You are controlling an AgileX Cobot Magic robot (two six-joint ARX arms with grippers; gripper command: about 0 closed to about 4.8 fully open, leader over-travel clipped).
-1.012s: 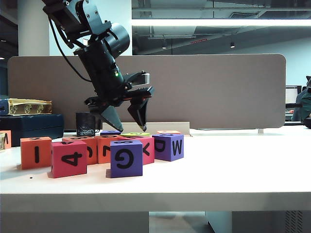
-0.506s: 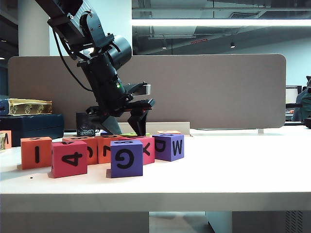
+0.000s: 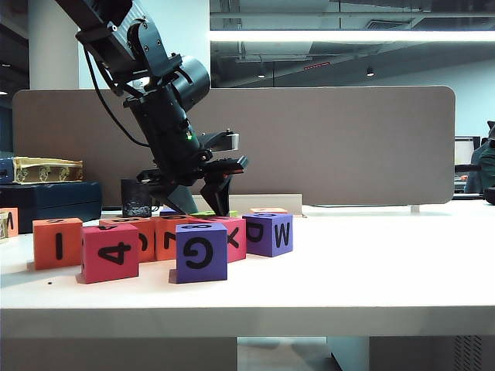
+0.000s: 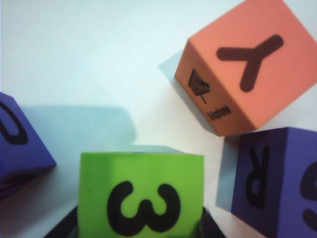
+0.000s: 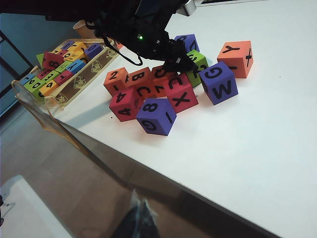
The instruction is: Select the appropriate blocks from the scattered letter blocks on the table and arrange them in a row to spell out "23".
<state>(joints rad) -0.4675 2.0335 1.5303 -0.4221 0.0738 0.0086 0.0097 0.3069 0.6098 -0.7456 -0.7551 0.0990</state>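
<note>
The left hand (image 3: 203, 207) hangs low over the back of the block cluster at centre left of the exterior view, its two dark fingers pointing down on either side of the lime-green block (image 3: 216, 214), of which only a sliver shows behind the red block (image 3: 230, 234). In the left wrist view that lime-green block (image 4: 142, 194) sits at the bottom centre of the frame with a black 3 on its top face, and a dark finger tip shows at each lower corner of it; whether the fingers press the foam or stand just off it I cannot tell. An orange block marked Y (image 4: 247, 64) lies at the upper right, apart from the green one.

In the right wrist view an orange block marked 2 (image 5: 116, 79) lies at the left end of the cluster on the white worktop (image 5: 257, 144).

The right hand's shut finger tips show at the bottom of that picture.
</note>
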